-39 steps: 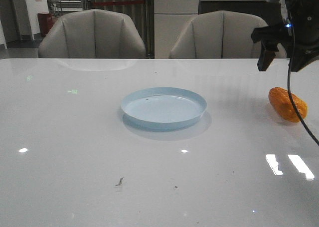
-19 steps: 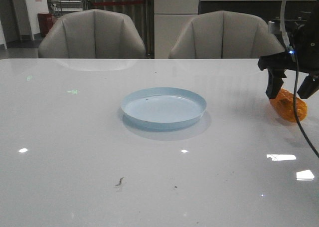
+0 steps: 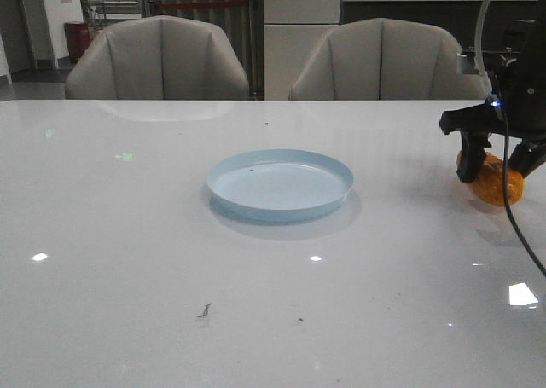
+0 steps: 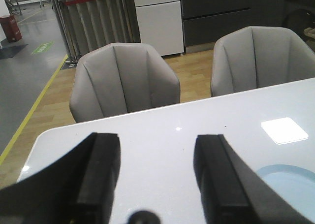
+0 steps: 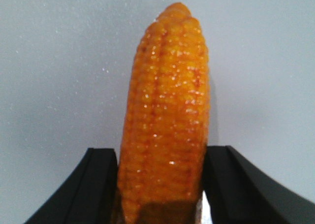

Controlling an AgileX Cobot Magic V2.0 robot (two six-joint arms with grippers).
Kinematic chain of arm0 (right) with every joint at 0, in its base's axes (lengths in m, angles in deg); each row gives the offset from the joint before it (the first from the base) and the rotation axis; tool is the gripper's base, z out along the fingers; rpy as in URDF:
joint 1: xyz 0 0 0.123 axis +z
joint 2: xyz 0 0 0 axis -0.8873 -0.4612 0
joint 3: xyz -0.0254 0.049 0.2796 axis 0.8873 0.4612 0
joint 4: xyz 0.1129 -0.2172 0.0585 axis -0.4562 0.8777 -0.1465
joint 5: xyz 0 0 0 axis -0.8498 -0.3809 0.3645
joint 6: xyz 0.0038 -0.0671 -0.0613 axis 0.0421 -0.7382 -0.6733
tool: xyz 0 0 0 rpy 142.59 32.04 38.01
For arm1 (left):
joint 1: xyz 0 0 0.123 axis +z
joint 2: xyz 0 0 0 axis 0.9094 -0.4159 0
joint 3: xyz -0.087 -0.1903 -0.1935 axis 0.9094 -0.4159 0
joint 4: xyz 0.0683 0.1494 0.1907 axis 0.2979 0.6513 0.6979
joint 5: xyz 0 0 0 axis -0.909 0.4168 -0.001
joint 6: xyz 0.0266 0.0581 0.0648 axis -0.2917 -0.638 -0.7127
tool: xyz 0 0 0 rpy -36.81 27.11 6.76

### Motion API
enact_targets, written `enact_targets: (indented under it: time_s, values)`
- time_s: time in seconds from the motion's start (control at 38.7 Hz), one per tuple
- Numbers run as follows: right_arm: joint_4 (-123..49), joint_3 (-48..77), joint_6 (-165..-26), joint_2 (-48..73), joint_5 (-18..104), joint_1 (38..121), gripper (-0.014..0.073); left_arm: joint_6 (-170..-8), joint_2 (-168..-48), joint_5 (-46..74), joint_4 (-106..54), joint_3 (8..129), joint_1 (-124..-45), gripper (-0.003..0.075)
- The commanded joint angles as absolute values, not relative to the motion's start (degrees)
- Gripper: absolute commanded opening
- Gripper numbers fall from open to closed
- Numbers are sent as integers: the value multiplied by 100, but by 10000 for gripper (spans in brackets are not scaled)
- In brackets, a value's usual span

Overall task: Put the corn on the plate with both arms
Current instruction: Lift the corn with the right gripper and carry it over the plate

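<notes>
On the white table (image 3: 128, 260), well to the right of the plate (image 3: 280, 183) as the front camera sees it, lies the corn (image 3: 495, 182); the right gripper (image 3: 495, 159) is down over it, one black finger on each side of the cob, so only the orange lower half shows beneath the black body; a dark cable (image 3: 512, 209) hangs from that arm and curves down past the cob toward the table edge. From the right wrist camera the corn (image 5: 165, 120) fills the space between the two fingers (image 5: 96, 184), its bumpy kernel rows running lengthwise away from the gripper (image 5: 162, 194); both fingers sit against the cob's sides or nearly so, and whether they already press on it I cannot tell. The plate is pale blue, round and shallow, resting flat near the table's middle with nothing on it; the corn is well apart from it. The left gripper (image 4: 157, 177) appears only in its own wrist camera; its fingers (image 4: 101, 175) stand apart with bare table between them, and a sliver of the plate (image 4: 290, 184) shows at the corner beside one finger. Beyond the plate, behind the far table edge, stand two grey chairs (image 3: 158, 60).
</notes>
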State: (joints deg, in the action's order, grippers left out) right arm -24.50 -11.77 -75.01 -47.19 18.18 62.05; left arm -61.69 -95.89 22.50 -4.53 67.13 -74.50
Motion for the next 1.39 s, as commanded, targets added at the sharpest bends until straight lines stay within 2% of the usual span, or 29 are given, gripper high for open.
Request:
enact_targets:
  time_s: [0.0, 0.18, 0.44, 0.72, 0.96, 1.19, 1.37]
  values:
    - [-2424, -1644, -7562, -4358, 2024, 6245, 288, -6170, -9550, 1755, -468, 6888, -7440, 409]
    - [-2424, -2541, -7895, -4358, 1870, 6583, 287, -6170, -9550, 1755, -479, 6888, -7440, 409]
    - [-2424, -3624, -7944, -4358, 1682, 7487, 287, -6170, -9550, 1755, -514, 6888, -7440, 409]
    - [-2424, -3704, -7944, -4610, 1589, 8465, 287, -6170, -9550, 1755, -514, 6888, -7440, 409]
    - [-2424, -3704, -7944, -5087, 1261, 8682, 293, -6170, -9550, 1768, -514, 6888, -7440, 409]
    - [-2424, -3704, -7944, -5479, 1155, 8688, 370, -6170, -9550, 1799, -514, 6888, -7440, 409]
    - [-2465, -3706, -7944, -5587, 1176, 8692, 484, -6170, -9550, 1799, -514, 6888, -7440, 409]
